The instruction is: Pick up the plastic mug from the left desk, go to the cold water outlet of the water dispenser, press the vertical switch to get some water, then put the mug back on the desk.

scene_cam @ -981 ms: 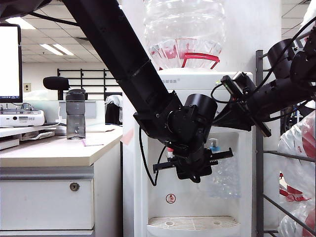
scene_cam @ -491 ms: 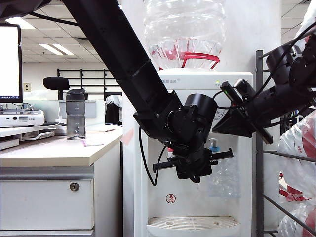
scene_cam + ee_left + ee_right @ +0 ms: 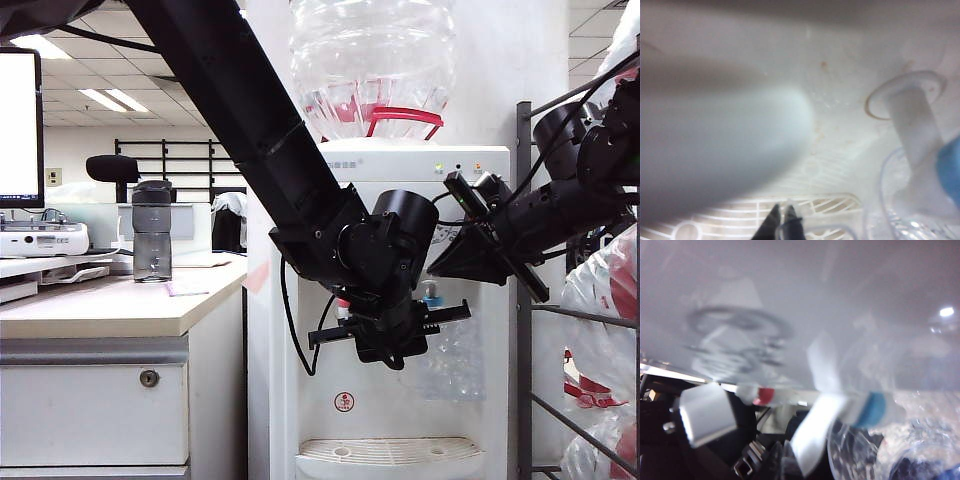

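Note:
The plastic mug [image 3: 447, 352] hangs under the cold water outlet [image 3: 433, 293] of the water dispenser [image 3: 400, 160]. My left gripper [image 3: 400, 345] is shut on its thin clear handle [image 3: 805, 229], which the left wrist view shows pinched between the dark fingertips [image 3: 774, 220]. My right gripper [image 3: 440, 265] is just above and in front of the blue-collared tap. In the right wrist view its jaws [image 3: 782, 460] are shut, with the white vertical switch [image 3: 815, 437] close beside them; I cannot tell whether they touch. The mug's rim [image 3: 860, 450] is below the blue collar [image 3: 872, 407].
The red-collared tap [image 3: 764, 395] is next to the blue one. The slotted drip tray [image 3: 390, 455] lies below the mug. The left desk [image 3: 110, 310] carries a dark grey bottle [image 3: 152, 232]. A metal rack [image 3: 524, 300] stands right of the dispenser.
My right gripper has sunk a little and rolled, coming closer to the blue-collared tap. The left arm and the mug have stayed still.

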Controlling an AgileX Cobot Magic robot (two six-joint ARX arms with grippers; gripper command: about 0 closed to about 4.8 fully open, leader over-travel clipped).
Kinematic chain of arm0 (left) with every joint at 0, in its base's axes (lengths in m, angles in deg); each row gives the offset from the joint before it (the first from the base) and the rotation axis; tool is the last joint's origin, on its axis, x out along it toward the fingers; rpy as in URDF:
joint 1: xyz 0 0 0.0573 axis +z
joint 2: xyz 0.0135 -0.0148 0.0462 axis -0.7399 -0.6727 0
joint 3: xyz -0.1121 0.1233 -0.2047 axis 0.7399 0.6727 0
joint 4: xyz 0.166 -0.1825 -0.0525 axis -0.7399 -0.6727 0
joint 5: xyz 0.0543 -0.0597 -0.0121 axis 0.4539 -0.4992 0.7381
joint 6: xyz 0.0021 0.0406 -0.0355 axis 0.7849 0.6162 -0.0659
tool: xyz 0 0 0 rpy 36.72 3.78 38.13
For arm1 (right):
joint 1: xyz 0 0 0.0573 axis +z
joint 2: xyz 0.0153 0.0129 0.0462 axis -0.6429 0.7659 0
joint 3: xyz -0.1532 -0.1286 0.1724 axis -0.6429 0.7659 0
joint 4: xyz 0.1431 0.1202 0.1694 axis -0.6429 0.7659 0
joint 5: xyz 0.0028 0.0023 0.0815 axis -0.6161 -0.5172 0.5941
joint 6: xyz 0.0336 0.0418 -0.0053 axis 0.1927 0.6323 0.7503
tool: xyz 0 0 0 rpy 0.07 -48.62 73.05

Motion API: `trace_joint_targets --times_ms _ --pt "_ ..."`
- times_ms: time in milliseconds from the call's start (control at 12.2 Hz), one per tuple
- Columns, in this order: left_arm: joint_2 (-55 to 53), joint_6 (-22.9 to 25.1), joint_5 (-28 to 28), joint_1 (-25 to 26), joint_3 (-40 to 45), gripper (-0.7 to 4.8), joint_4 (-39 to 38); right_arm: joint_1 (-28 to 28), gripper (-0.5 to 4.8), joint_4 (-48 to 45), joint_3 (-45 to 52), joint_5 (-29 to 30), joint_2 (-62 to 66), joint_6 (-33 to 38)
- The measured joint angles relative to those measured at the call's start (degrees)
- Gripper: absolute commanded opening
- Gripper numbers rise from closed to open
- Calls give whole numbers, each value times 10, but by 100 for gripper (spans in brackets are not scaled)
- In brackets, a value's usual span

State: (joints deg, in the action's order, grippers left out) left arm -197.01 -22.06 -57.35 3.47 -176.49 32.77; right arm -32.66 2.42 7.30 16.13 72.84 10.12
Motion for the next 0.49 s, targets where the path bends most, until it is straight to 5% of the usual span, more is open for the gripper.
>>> trace_joint_targets --times_ms 491 --pt "0 2 0 0 0 -7 5 0 -5 26 -10 -4 6 0"
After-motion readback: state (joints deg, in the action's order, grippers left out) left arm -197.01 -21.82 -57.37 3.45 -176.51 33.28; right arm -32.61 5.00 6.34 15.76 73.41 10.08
